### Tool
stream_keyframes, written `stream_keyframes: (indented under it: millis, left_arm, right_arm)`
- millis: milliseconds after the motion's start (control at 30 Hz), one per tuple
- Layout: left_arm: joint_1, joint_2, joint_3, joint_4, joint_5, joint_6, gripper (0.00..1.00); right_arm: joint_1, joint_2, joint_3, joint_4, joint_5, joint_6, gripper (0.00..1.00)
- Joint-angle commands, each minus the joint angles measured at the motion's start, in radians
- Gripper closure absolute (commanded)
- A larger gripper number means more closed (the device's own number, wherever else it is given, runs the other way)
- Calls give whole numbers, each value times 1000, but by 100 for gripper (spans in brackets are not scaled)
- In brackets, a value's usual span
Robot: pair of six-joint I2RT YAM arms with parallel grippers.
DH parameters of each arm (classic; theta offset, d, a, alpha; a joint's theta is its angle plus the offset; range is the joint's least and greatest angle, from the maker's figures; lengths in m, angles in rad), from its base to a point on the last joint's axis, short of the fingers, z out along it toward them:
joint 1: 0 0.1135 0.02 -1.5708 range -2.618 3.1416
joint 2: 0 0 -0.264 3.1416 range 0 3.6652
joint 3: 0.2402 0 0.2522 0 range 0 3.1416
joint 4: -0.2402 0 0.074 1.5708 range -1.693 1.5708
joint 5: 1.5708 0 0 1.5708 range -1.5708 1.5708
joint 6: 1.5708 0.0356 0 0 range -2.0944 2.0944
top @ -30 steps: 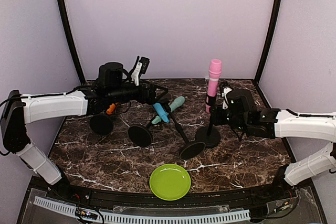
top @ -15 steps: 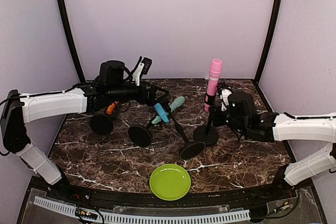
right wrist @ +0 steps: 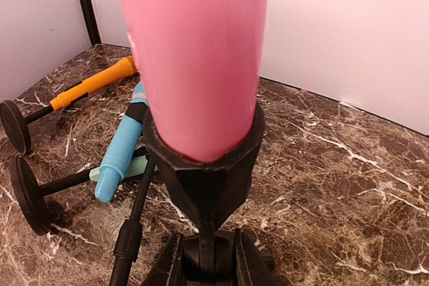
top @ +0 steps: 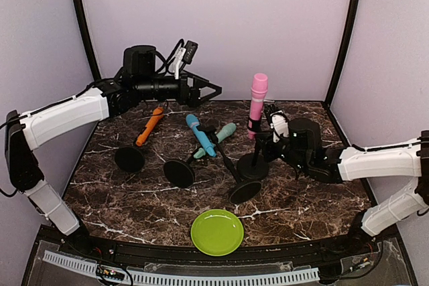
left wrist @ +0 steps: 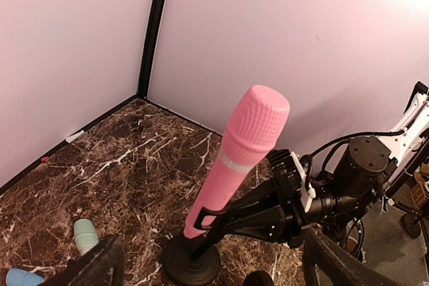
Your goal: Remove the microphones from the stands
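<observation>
Pink microphone (top: 257,102) seated in the clip of its upright stand (top: 251,165); right gripper (right wrist: 209,259) clamped on the post; left gripper (top: 211,92) spread wide, raised, well apart; risk: a skewed pull topples the stand should that clamp slip.

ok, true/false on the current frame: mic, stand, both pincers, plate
1. The pink microphone sits upright in the clip of its stand. True.
2. The left pincer is shut on the pink microphone. False: it is open, raised in the air, apart from the microphone.
3. The right pincer grips the stand's pole below the clip. True.
4. The orange microphone lies in the green plate. False: the plate is empty, and the orange microphone lies apart from it at the back left.
</observation>
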Motion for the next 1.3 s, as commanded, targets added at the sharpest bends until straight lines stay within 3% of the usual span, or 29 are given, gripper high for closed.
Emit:
stream_keyframes:
  millis: [0, 300, 533, 833, 1067, 1267]
  left_arm:
    - [-7, 64, 86, -63, 45, 61, 8]
    - [-55, 161, 184, -17, -21, 100, 6]
    - [-114, 258, 290, -60, -113, 216, 6]
    - [-120, 281, 276, 66, -100, 154, 6]
    - [-119, 291, 273, 124, -120, 124, 17]
    - [-128, 311, 288, 123, -109, 132, 13]
  right_arm:
    - [1, 29, 55, 222, -76, -25, 100]
    - [1, 82, 58, 248, -101, -6, 100]
    - [2, 84, 57, 239, -111, 13, 100]
    - [5, 81, 49, 219, -114, 49, 100]
    - [16, 85, 54, 202, -113, 65, 100]
    - [25, 89, 69, 184, -109, 59, 100]
